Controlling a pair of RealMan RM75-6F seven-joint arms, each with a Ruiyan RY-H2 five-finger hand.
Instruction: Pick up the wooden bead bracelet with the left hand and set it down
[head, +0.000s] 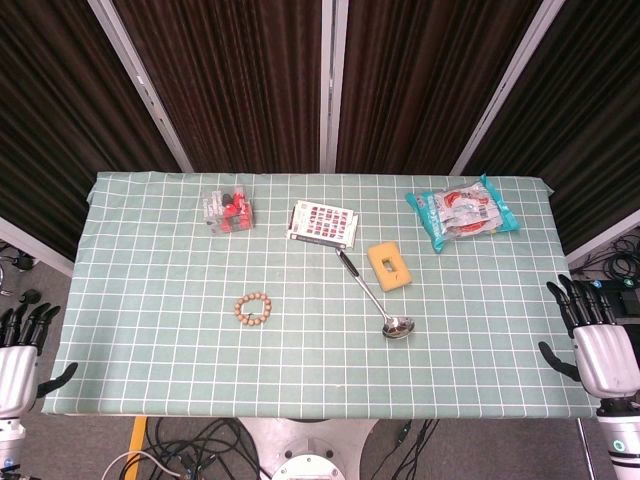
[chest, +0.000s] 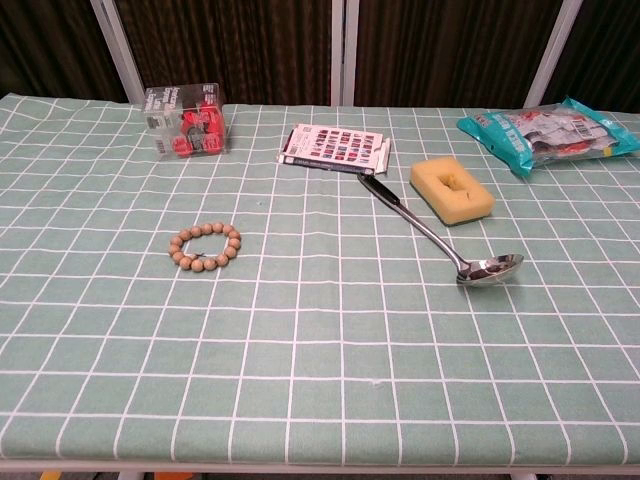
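Observation:
The wooden bead bracelet (head: 253, 308) (chest: 204, 247) lies flat on the green checked tablecloth, left of the table's middle. My left hand (head: 20, 355) hangs off the table's left front corner, fingers spread, holding nothing, far from the bracelet. My right hand (head: 596, 342) sits off the right front corner, fingers apart and empty. Neither hand shows in the chest view.
A clear box of red items (head: 226, 210) (chest: 185, 120) stands at the back left. A printed card packet (head: 322, 223) (chest: 333, 147), a yellow sponge (head: 389, 266) (chest: 451, 189) and a metal ladle (head: 377, 297) (chest: 452, 249) lie mid-table. A teal snack bag (head: 462, 212) (chest: 548, 133) is back right.

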